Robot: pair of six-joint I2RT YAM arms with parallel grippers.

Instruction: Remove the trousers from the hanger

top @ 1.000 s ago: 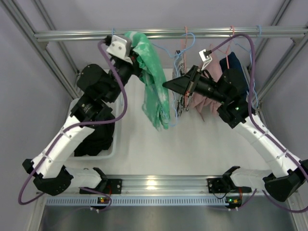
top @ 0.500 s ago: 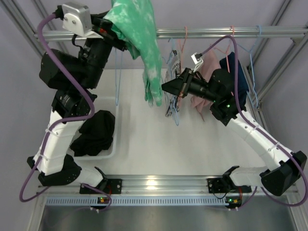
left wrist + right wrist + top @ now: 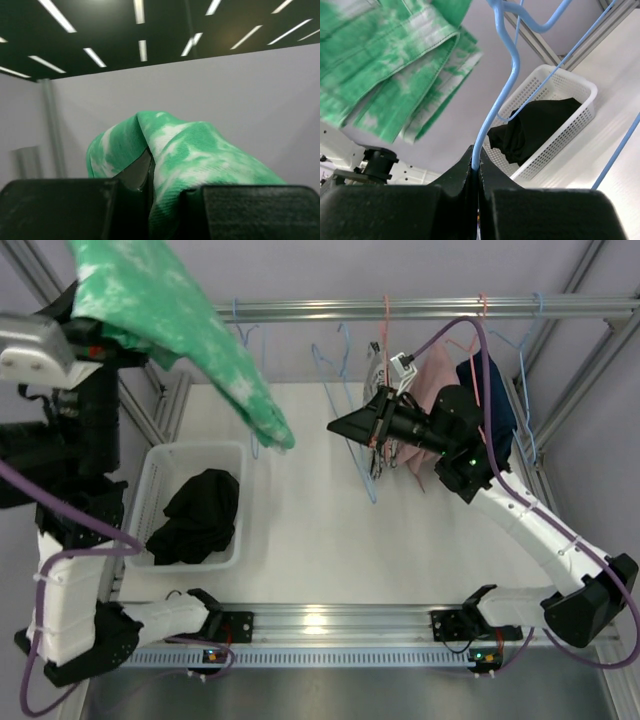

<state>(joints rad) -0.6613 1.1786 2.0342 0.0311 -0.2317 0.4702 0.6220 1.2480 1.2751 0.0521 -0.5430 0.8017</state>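
Top external view: my left fingers [image 3: 62,209] clamp the green trousers [image 3: 190,340], held high at 10 o'clock, well apart from the blue hanger [image 3: 496,112], which my right fingers [image 3: 400,214] pinch at 1 o'clock over the white surface [image 3: 300,530].

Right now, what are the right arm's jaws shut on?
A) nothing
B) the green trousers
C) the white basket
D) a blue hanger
D: the right wrist view shows the right jaws pinched on the blue hanger wire; the green trousers are held in the left jaws.
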